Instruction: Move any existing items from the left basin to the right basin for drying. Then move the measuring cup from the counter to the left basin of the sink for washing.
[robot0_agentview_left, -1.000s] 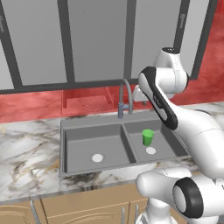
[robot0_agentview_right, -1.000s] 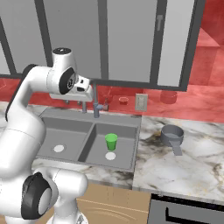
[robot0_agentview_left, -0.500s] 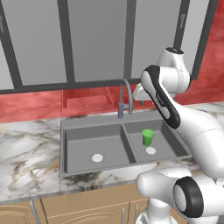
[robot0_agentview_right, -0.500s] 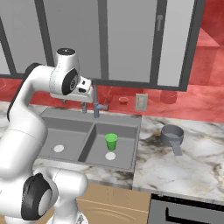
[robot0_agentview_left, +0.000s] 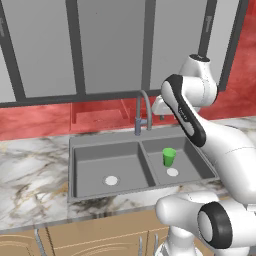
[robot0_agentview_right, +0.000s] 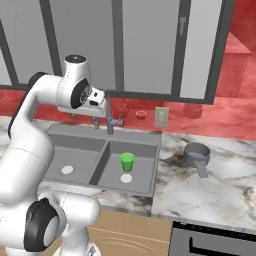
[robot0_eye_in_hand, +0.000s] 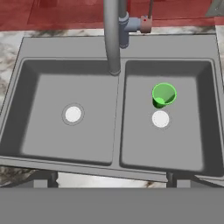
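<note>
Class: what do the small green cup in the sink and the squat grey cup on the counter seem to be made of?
Small bright green cup: likely plastic, with a uniform saturated colour and little glare. Squat dull grey measuring cup: possibly brushed metal or grey plastic; its matte surface leaves that open.

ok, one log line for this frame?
hand: open, above sink | green cup: upright, right basin | measuring cup: on counter

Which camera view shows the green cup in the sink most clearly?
The hand view: it looks straight down on the green cup, upright in the right basin beside the drain. The left and right base views show it smaller, from the side.
</note>
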